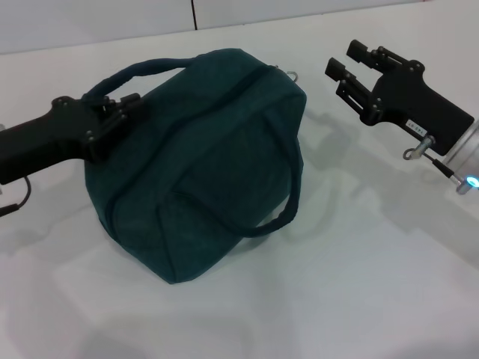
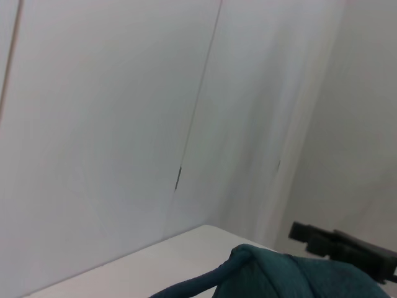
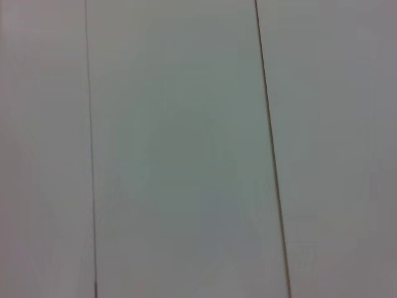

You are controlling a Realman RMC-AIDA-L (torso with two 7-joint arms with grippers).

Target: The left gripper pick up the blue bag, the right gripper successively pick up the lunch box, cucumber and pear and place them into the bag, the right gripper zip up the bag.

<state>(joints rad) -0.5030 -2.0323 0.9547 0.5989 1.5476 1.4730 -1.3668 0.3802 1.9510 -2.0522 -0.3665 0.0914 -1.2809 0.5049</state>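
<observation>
You are looking at the zipping not yet done: the left gripper (image 1: 123, 111) is clamping the blue bag (image 1: 217, 157) handle. The right gripper (image 1: 350, 66) is hanging spread apart nearby, so grasping the zipper pull seems next.

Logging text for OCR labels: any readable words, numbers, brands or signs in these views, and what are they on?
No readable text in any view.
Small white label on the black right gripper, near its silver wrist: print too small to read.
Dark teal-blue fabric bag: no logo or tag visible.
Black left gripper, at the bag's rolled handle: no marking visible.
Both wrist views: plain white wall panels, no signs.
</observation>
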